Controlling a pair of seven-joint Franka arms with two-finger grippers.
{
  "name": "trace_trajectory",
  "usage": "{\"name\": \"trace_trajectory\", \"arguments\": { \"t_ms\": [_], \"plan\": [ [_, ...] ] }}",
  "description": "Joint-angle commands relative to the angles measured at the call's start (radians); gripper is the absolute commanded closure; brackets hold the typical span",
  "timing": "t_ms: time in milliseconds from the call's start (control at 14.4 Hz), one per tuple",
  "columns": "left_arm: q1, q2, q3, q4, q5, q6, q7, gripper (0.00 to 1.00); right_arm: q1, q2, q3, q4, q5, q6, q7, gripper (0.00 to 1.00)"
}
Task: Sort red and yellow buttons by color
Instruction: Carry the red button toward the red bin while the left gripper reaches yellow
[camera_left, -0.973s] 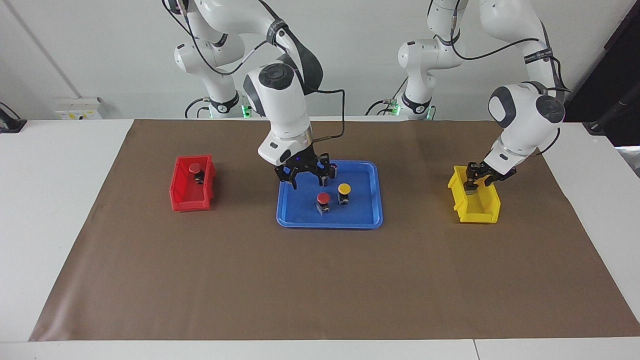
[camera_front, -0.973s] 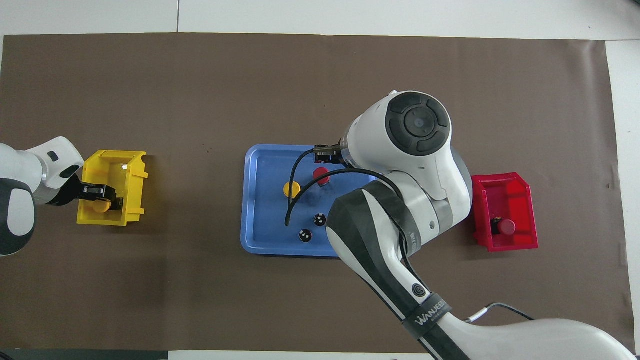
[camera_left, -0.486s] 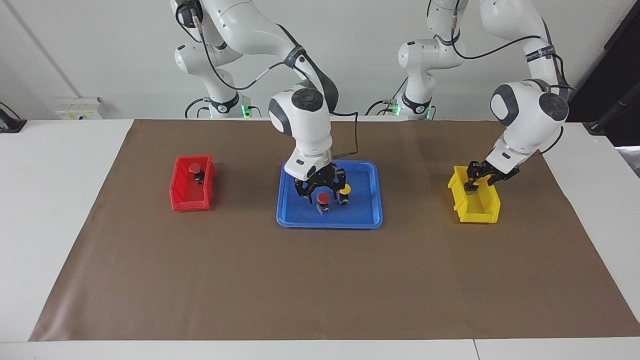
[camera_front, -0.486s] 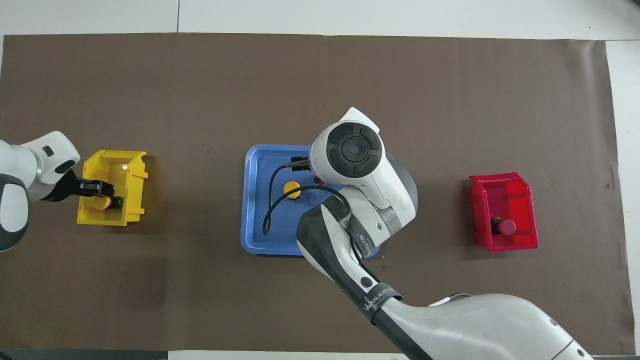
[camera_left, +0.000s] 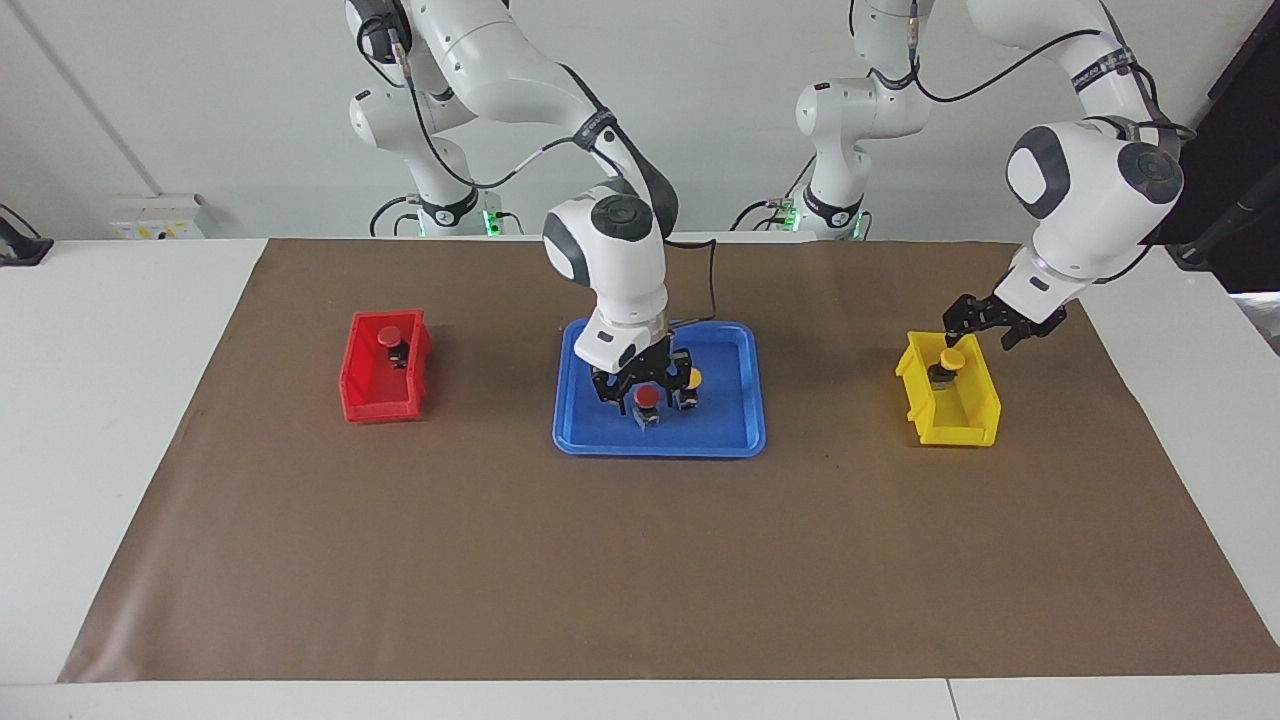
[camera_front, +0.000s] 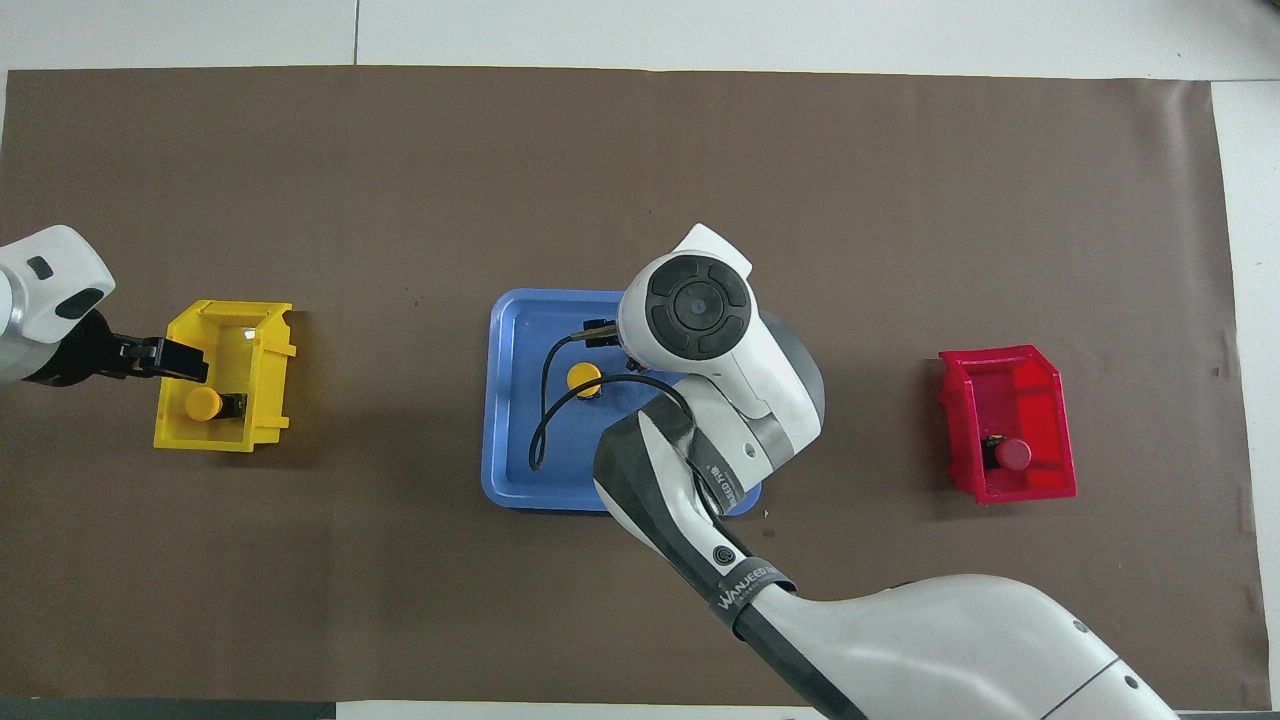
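in the blue tray (camera_left: 745, 400) the right gripper (camera_left: 643, 385), jaws apart, straddles the upright red button (camera_left: 646, 399); close squarely on its body, clear of the neighbouring yellow button (camera_left: 691, 380); left gripper (camera_left: 985, 322), jaws apart, over the yellow bin (camera_left: 975, 420).

White wall (camera_left: 200, 100), brown-matted table (camera_left: 600, 560)

Both my arms out, wrists bent down.
My right gripper (camera_left: 643, 385) points straight down, low, fingers spread. My left gripper (camera_left: 985, 325) hangs raised and pointing down at my left arm's end, fingers apart, holding nothing.
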Motion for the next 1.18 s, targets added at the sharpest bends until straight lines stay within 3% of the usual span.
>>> {"name": "trace_trajectory", "arguments": {
  "t_ms": [0, 486, 625, 834, 1112],
  "plan": [
    [-0.068, -0.006, -0.003, 0.002, -0.005, -0.006, -0.098, 0.00, 0.001, -0.018, 0.000, -0.044, -0.016, 0.034, 0.017, 0.30],
    [-0.385, 0.020, -0.007, 0.034, -0.012, 0.061, -0.602, 0.00, 0.005, -0.019, 0.004, -0.053, -0.007, 0.042, 0.026, 0.42],
    [-0.455, 0.067, -0.007, 0.089, -0.012, 0.060, -0.693, 0.00, 0.013, -0.019, 0.004, -0.053, -0.005, 0.039, 0.026, 0.54],
    [-0.514, 0.122, -0.007, 0.137, -0.015, 0.072, -0.777, 0.00, 0.011, -0.019, 0.004, -0.045, -0.004, 0.030, 0.026, 0.83],
    [-0.548, 0.130, -0.009, 0.143, -0.032, 0.098, -0.808, 0.00, -0.018, -0.050, 0.004, -0.021, -0.002, -0.019, 0.015, 0.84]
  ]
}}
